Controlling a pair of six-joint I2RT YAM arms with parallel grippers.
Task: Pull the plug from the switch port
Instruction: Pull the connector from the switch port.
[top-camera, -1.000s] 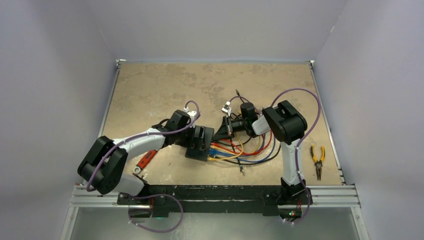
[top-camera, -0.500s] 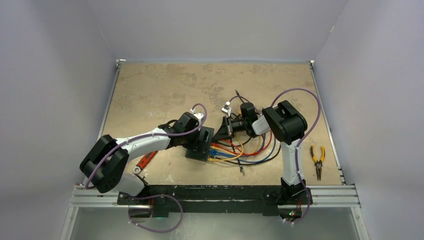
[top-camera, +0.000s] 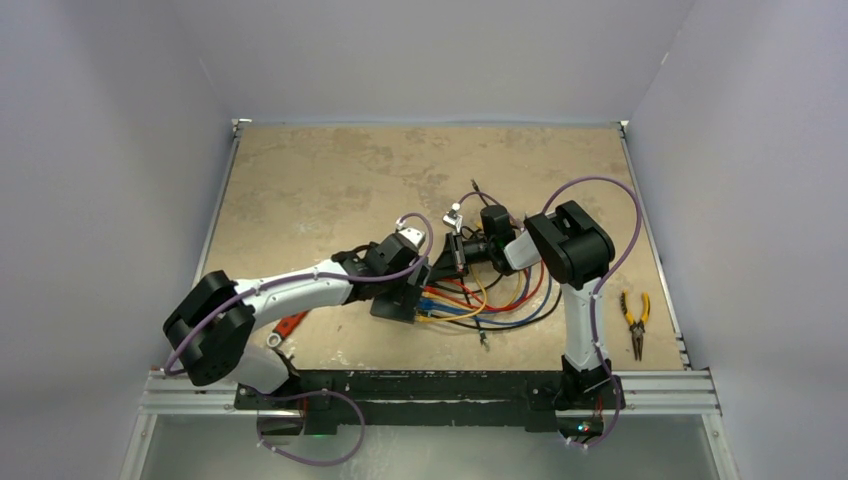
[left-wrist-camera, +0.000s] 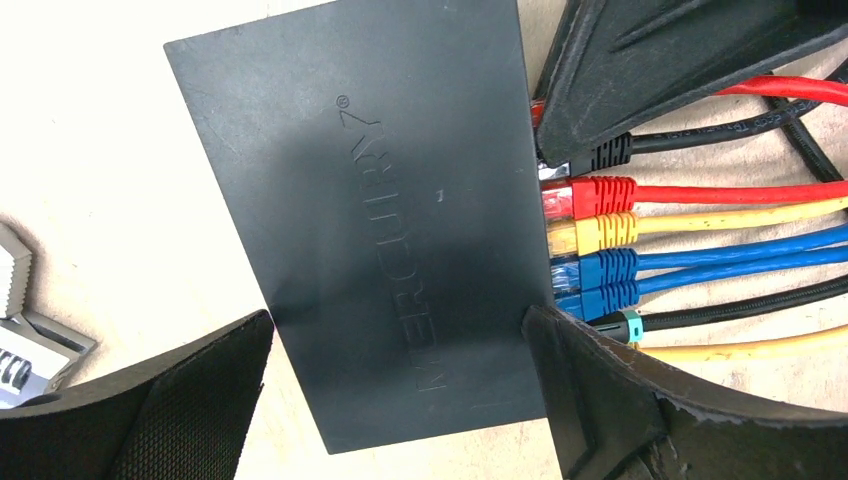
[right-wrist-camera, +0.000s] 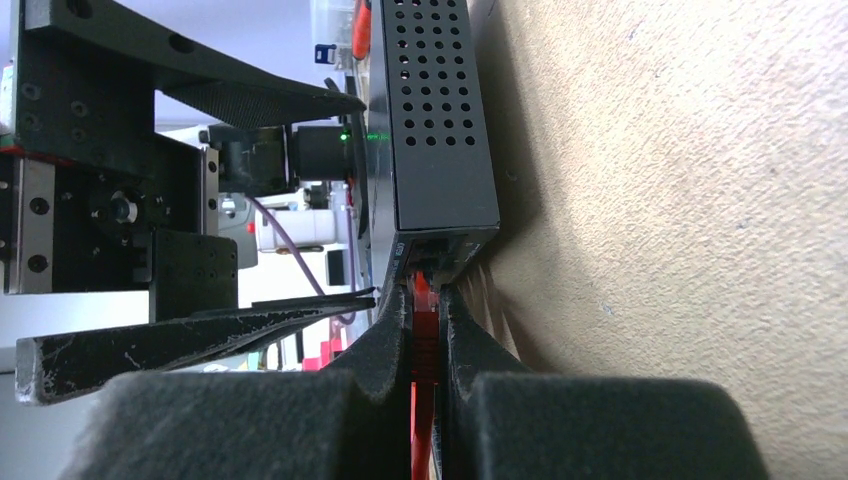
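Toward the front of the worktop (top-camera: 320, 180), the left gripper (left-wrist-camera: 395, 330) stands wide open astride the black Mercury switch (left-wrist-camera: 380, 200). At the switch's 2 o'clock, the right gripper (right-wrist-camera: 425, 290) is clamped on a red plug (right-wrist-camera: 424, 400) at the port row.

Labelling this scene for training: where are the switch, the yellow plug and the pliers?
switch (left-wrist-camera: 380, 200): left wrist view, top face.
yellow plug (left-wrist-camera: 600, 232): left wrist view, ribbed boot.
pliers (top-camera: 635, 324): top view, handle pivot.

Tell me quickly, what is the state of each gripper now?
Left gripper: open, one finger on each side of the switch.
Right gripper: shut on the red plug.
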